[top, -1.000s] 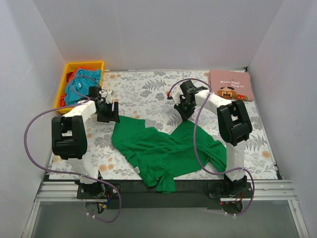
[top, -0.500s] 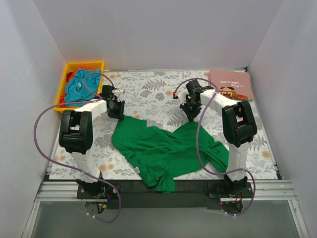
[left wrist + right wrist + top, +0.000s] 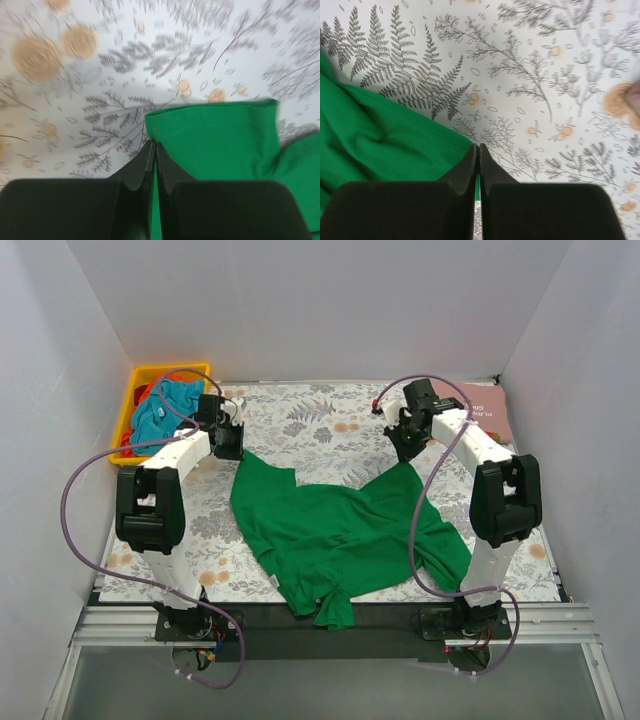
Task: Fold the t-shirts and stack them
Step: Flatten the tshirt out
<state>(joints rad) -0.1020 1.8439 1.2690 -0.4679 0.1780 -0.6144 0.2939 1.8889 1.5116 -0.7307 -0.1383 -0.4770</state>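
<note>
Teal t-shirt (image 3: 168, 408) in yellow bin (image 3: 124, 425)

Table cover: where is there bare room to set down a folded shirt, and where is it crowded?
Freest: the far middle of the table cover, between left gripper and right gripper, beyond the green t-shirt. Also the near right corner. Crowded: the centre under that shirt, the yellow bin far left, the pink t-shirt far right.

T-shirt (image 3: 340, 540) between left claw (image 3: 232, 448) and right claw (image 3: 405, 450); bin (image 3: 170, 368) back left, folded shirt (image 3: 497, 425) back right.
</note>
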